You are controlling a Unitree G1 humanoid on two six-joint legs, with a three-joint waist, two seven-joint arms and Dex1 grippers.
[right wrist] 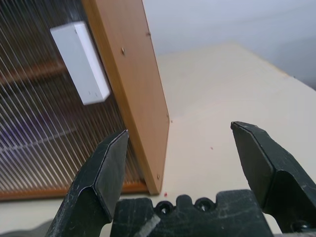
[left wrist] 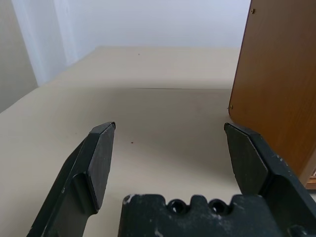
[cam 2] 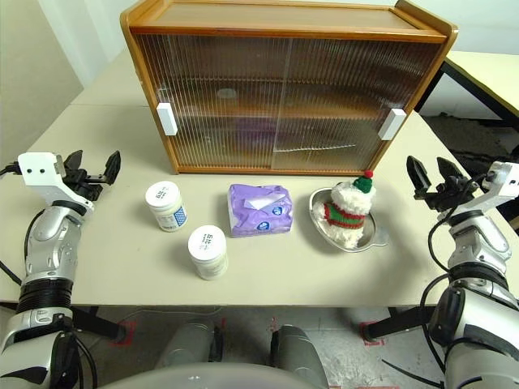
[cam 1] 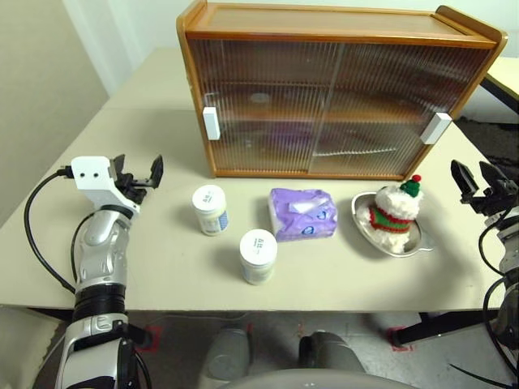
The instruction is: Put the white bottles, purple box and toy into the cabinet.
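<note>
A: Both doors of the cabinet pulled closed, white handles at the outer edges. Nothing put away yet, by the look of it.

B: Agreed. Left claw spread wide, empty, hovering over the desk well left of the goods. Right claw likewise spread wide and empty, off beyond the cabinet's right end.

A: Placement of the goods?

B: In a loose row before the cabinet. One white bottle at the left, a second white bottle nearer the desk edge, the purple box just right of them, then the toy sitting in a shallow metal dish.

A: Handling?

B: Bottles probably light, rigid, smooth-sided; best pinched across the body below the lid, squarely, to avoid slipping. Purple box likely soft, crinkly, slick in its wrap; best taken across the narrow width, firmly. Toy plush and yielding; a squeeze round the striped middle, lifted clear of the dish so as not to drag it.
</note>
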